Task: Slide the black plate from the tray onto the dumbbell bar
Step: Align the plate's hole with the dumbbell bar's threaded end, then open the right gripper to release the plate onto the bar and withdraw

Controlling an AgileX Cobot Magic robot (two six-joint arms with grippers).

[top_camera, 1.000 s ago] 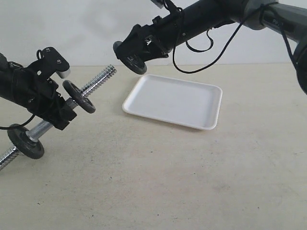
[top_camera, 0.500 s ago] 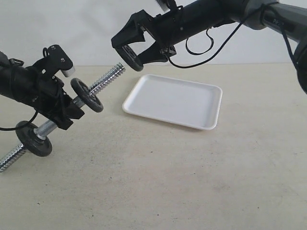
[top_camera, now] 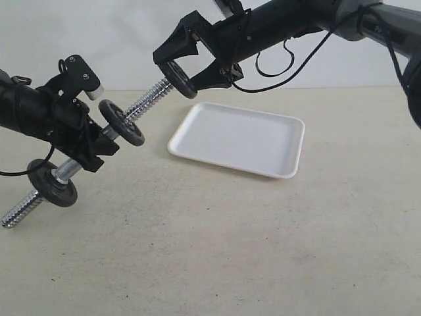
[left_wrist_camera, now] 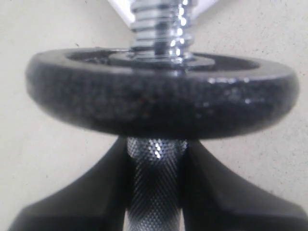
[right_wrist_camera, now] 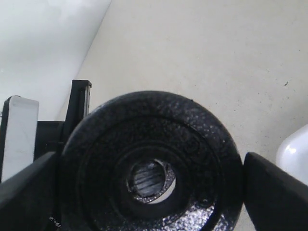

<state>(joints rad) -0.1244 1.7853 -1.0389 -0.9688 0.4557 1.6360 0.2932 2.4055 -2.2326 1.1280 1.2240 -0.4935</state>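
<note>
The black plate [top_camera: 178,78] hangs in the air left of the tray [top_camera: 263,148], with my right gripper [top_camera: 179,71] shut on its rim. In the right wrist view the black plate [right_wrist_camera: 149,159] fills the space between both fingers [right_wrist_camera: 274,190], and the bar's threaded tip shows inside its centre hole. My left gripper [top_camera: 92,150] is shut on the knurled middle of the dumbbell bar [top_camera: 148,101], holding it tilted up to the right. The bar's threaded end meets the plate. Close up, one dark disc [left_wrist_camera: 159,96] sits above the knurled bar [left_wrist_camera: 156,183] in my left gripper [left_wrist_camera: 156,192].
The white tray has nothing in it. Two dull dark discs [top_camera: 122,123] [top_camera: 51,183] sit on the bar either side of my left gripper. The beige tabletop [top_camera: 230,250] spreads in front, and a pale wall [top_camera: 118,33] stands behind.
The left arm has lifted the bar up and to the right, so its threaded tip now reaches the plate's hole. The right gripper turned the plate towards the bar, then held still.
</note>
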